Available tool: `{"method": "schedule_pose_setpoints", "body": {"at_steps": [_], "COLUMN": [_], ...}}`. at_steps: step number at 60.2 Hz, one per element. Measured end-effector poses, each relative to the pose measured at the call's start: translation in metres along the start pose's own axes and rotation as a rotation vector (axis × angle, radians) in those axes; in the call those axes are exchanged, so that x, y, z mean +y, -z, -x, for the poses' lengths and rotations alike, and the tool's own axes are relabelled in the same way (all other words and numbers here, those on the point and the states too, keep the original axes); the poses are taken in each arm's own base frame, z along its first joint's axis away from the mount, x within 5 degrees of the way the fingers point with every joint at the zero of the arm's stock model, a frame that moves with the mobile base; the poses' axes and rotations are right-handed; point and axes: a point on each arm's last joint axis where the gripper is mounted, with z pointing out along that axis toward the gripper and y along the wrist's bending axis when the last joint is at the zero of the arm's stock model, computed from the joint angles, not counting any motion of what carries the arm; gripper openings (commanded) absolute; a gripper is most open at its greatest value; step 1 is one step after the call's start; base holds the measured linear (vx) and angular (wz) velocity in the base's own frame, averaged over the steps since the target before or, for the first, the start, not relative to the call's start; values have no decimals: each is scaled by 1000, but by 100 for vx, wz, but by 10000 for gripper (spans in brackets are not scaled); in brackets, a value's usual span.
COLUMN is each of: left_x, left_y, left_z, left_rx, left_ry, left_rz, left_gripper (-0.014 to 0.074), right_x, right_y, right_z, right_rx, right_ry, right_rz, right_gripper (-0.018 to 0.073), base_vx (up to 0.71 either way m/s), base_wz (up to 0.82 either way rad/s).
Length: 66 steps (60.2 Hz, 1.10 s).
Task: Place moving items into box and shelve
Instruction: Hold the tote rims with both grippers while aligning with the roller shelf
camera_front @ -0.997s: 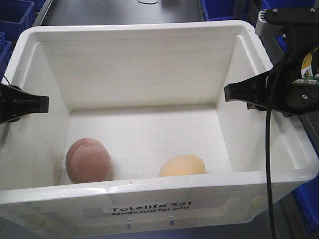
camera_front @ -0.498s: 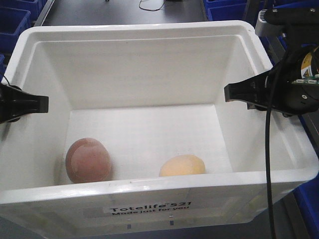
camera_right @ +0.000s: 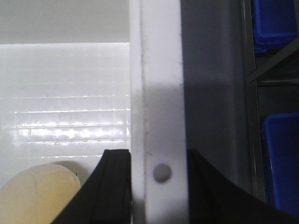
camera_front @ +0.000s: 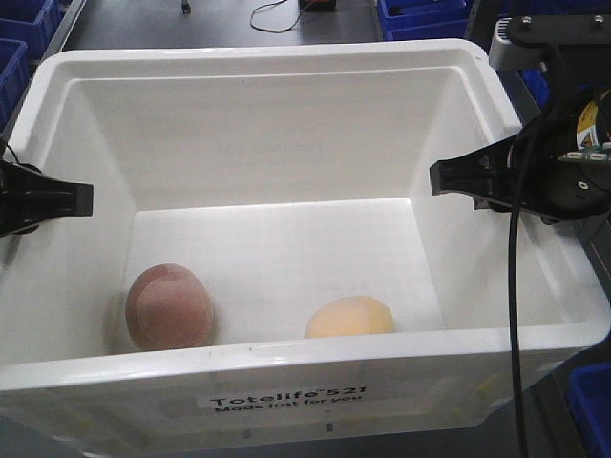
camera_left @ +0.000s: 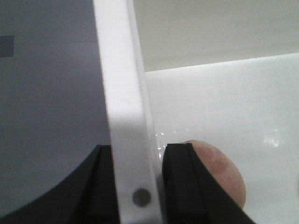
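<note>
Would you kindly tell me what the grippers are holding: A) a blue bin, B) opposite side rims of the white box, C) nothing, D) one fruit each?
B: in the wrist views the left gripper and right gripper each clamp a side rim of the white box; the reddish fruit and yellow fruit lie inside.

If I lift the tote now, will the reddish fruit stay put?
Probably not: the reddish fruit is rounded and loose on the glossy tote floor, so any tilt may roll it. The walls rise well above it, so it should stay inside.
</note>
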Motion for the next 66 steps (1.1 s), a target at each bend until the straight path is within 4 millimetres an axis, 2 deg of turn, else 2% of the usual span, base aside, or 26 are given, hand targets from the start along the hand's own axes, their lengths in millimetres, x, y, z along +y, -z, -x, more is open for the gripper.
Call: {"method": "schedule_pose_setpoints", "body": {"at_steps": [29, 66], "left_x": [0, 0], "left_y": [0, 0], "left_z": [0, 0], "left_rx": [-1, 0], "left_ry": [0, 0], "left_rz": [-1, 0], "left_gripper": [95, 95], "right_x": [0, 0], "right_y": [0, 0], "right_z": [0, 0], "right_rx": [0, 0], "right_ry": [0, 0], "right_rz": [-1, -1], "right_gripper": [95, 95], "base_vx": [26, 15], "base_wz": [6, 38]}}
